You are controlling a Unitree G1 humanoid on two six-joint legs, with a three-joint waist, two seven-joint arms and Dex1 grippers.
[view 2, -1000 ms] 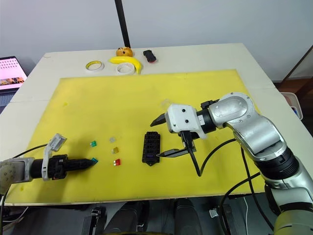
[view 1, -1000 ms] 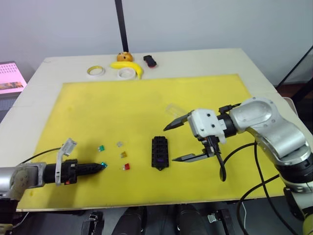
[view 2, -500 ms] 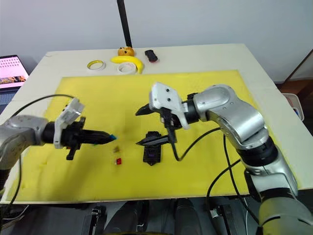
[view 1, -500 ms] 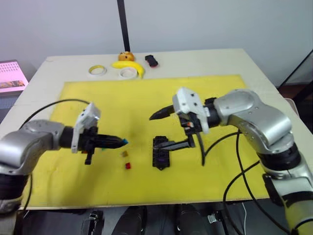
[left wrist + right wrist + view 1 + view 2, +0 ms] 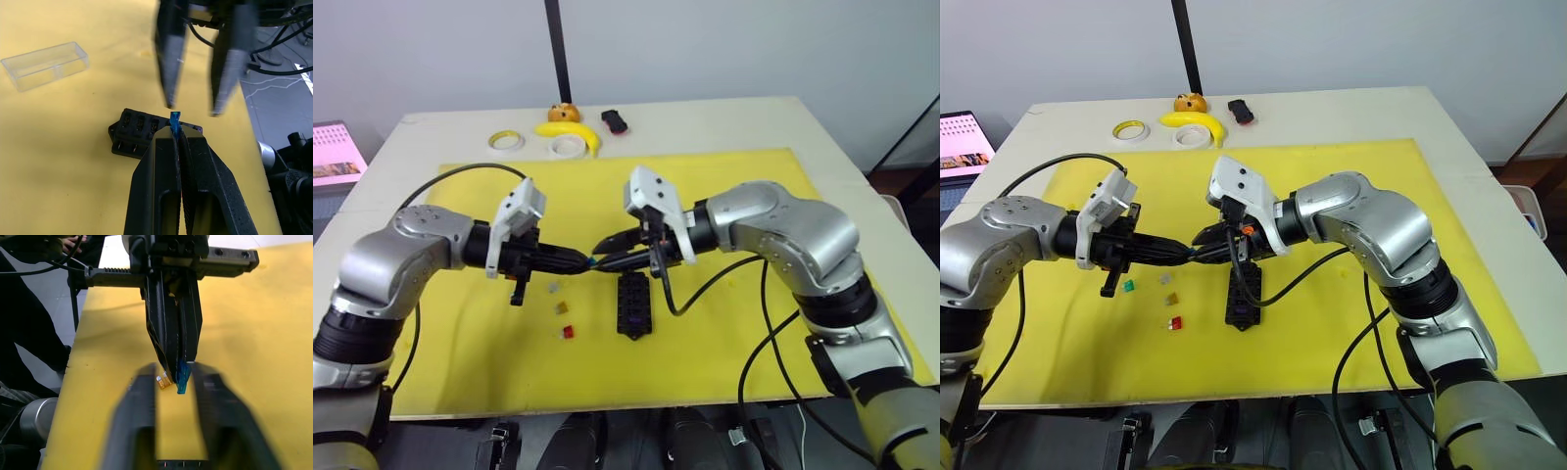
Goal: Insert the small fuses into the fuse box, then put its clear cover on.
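The blue fuse is pinched at the very tip of the left end effector, whose two fingers are pressed together on it, with only the fuse's end poking out past them. Straight ahead of that tip, the right end effector faces it nose to nose, its fingers held a narrow gap apart with the blue fuse sitting in the opening between them; whether they touch the fuse cannot be told.

Just under and slightly beyond the meeting tips lies the fuse box on the yellow mat, apart from both end effectors. A purple fuse sits in one of its slots.

Below the left end effector, loose on the mat, are the grey fuse, the amber fuse and the red fuse; the teal fuse lies beside the left wrist.

The cover rests on the mat beyond the fuse box, well apart from both end effectors.

At the far edge of the surface are two tape rolls, a banana and a black-and-red object.
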